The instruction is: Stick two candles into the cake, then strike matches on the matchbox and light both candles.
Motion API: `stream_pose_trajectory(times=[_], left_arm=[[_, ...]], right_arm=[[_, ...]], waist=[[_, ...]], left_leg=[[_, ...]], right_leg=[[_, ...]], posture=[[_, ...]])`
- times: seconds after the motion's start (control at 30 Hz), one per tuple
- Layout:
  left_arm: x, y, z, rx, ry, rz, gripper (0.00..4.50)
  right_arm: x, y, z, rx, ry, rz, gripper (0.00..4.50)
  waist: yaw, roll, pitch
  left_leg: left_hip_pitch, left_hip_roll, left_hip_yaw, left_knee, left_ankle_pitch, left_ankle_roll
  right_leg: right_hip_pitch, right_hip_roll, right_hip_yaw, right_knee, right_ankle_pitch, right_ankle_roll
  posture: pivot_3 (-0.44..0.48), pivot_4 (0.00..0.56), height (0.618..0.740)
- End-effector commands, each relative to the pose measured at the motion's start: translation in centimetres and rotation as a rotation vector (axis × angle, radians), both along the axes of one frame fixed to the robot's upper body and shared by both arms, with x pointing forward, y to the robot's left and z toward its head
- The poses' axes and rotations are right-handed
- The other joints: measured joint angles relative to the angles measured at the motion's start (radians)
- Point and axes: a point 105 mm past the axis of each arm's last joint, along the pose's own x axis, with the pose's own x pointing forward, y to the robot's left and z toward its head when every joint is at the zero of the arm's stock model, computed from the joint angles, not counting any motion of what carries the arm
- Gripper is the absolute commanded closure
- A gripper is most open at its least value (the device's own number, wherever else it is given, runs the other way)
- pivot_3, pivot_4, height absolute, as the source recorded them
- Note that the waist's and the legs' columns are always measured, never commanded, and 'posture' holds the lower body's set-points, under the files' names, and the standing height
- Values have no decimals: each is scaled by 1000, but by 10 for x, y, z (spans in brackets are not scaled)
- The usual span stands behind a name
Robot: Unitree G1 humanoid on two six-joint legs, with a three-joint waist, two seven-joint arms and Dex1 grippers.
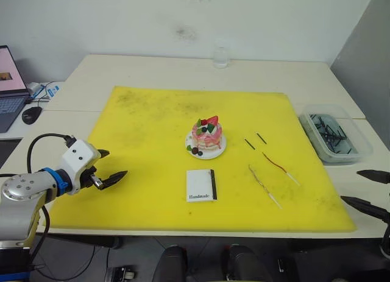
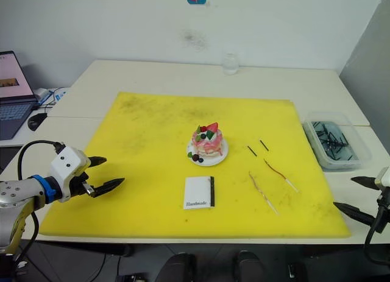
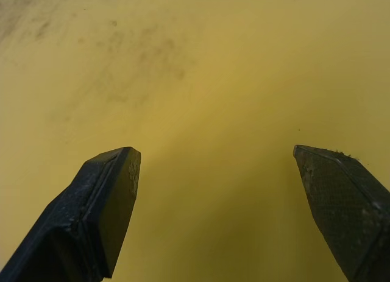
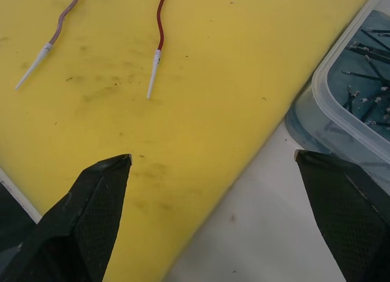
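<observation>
- So we're basically at square one: both candles (image 1: 274,163) (image 1: 264,186) are lying flat on the yellow mat (image 1: 152,117), right of the cake (image 1: 206,136), nothing stuck in yet, nothing lit.
- Long axes: both candles run diagonally, dark ends pointing far-left toward the cake, pale whitish tips pointing near-right toward our right gripper. They lie roughly parallel, close but apart, the redder one farther right.
- The cake sits on its white plate (image 1: 214,152) around mat centre, top bare of candles.
- The two matches (image 1: 249,144) (image 1: 261,137) are just beyond the candles, short and straight, same diagonal lean, untouched as far as we can tell.
- The matchbox (image 1: 201,185) lies flat just near of the cake, black strip along its right edge.
- Left gripper (image 1: 108,167) hovers over the mat's left edge, fingers spread wide, holding nothing.
- Right gripper (image 2: 361,197) is off the mat's near-right corner over the tabletop (image 1: 359,187), fingers wide apart, empty too.
- A clear tub (image 1: 335,134) of dark sticks sits right of the mat.
- Still left, by our reckoning: everything.
</observation>
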Motion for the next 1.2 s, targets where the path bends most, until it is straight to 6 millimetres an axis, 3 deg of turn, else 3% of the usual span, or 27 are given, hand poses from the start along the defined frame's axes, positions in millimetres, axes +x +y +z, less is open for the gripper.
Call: stream_pose_trajectory(times=[0.03,0.33,0.73,0.93,1.1,1.2], left_arm=[[1,-2,9,-4,-22,-15,20],[-1,-6,1,-29,11,-13,20],[-1,-4,5,-63,-5,-48,20],[-7,-11,7,-107,17,-120,20],[-11,-32,12,-167,18,-187,20],[-29,-69,8,-204,103,-346,20]], right_arm=[[4,-2,8,-24,-42,9,0],[7,-1,2,-22,-57,19,0],[10,-2,2,-27,-89,17,0],[11,-1,3,-24,-109,13,0],[10,4,6,-18,-120,18,0],[8,18,11,-8,-124,57,0]], waist=[[0,0,0],[0,0,0],[0,0,0],[0,0,0],[0,0,0],[-1,0,0]], left_leg=[[0,0,0,0,0,0],[0,0,0,0,0,0],[0,0,0,0,0,0],[0,0,0,1,0,0],[0,0,0,1,0,0],[0,0,0,1,0,0]], right_leg=[[0,0,0,0,0,0],[0,0,0,0,0,0],[0,0,0,0,0,1],[0,0,0,1,1,1],[0,0,0,1,1,1],[0,0,0,1,1,1]], posture=[[0,150,740],[0,150,740],[0,150,740],[0,150,740],[0,150,740],[0,150,740]])
